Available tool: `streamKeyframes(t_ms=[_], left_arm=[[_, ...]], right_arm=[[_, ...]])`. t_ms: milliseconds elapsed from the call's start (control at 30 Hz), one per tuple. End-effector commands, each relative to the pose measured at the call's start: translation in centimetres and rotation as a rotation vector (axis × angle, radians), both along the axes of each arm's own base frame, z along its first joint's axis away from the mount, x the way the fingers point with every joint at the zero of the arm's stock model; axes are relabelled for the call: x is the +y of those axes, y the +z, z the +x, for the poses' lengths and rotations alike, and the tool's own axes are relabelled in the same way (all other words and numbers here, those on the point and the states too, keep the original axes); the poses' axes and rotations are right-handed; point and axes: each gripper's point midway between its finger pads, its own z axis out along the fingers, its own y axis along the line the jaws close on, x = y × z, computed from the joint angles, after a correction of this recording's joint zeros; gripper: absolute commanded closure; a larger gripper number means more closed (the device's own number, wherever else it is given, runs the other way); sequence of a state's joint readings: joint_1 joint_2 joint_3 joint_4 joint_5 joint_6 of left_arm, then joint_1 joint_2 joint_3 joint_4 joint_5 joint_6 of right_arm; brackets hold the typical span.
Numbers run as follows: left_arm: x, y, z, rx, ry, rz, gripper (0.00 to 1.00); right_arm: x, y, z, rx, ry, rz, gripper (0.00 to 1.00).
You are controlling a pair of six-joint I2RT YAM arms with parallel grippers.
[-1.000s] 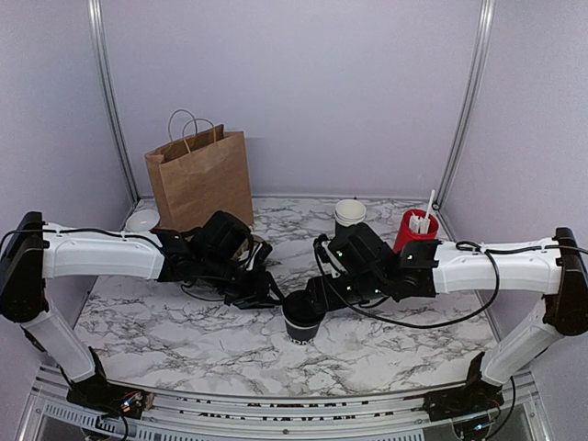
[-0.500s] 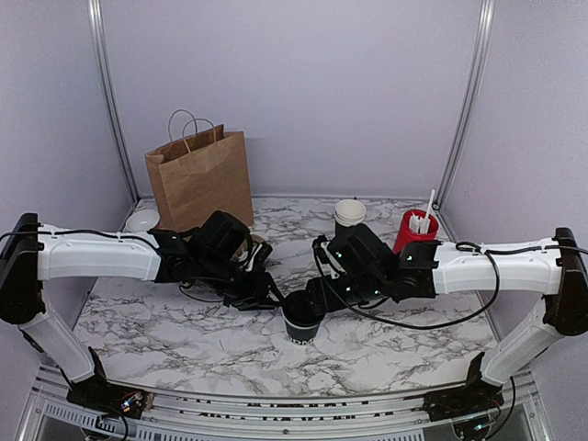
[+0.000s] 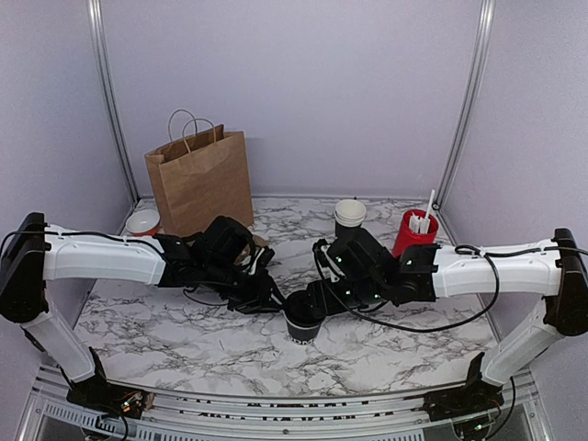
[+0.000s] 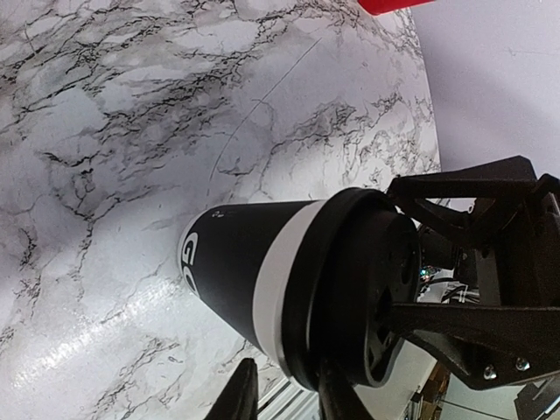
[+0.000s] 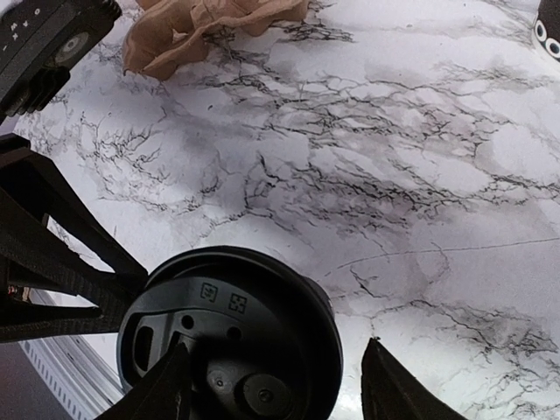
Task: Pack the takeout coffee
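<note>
Shifted closer to the takeout coffee (image 3: 303,323), the left gripper (image 3: 274,303) is set narrowly about the rim of the lid (image 4: 367,289); whether it is pinched cannot be told. The right gripper (image 5: 280,385) is held part open at the top of the cup, which is stood mid-table (image 3: 184,340).

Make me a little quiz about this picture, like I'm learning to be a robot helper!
1. True or false: the black lid sits on the coffee cup.
2. What colour is the cup of white sticks? A red, B blue, C green.
3. Fill in: the paper bag stands on the robot's ____ side.
Key: 1 true; 2 A; 3 left.
</note>
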State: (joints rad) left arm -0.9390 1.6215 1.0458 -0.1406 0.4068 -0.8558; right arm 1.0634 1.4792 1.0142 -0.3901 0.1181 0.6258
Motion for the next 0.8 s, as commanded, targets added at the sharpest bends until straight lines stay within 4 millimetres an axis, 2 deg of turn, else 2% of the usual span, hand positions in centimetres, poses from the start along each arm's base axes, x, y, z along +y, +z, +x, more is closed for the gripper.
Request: streamKeyframes(t_ms=[0,467,767], left_arm=[[-0.5,-0.8,-0.2,0.021,0.002,-0.017,0.77],[-2.3,0.1,0.1,0.030,-0.001,-0.092,0.86],[-3.1,0.4,-0.1,0.047,0.000,-0.127,0.88]], right_arm=[[0.2,0.6,-0.5,-0.005,-0.003,0.030,0.37],[1.0,0.3,-0.6,-0.008,-0.009,0.035,0.38],[2.6,0.5,-0.4,-0.025,0.011,0.019,0.38]])
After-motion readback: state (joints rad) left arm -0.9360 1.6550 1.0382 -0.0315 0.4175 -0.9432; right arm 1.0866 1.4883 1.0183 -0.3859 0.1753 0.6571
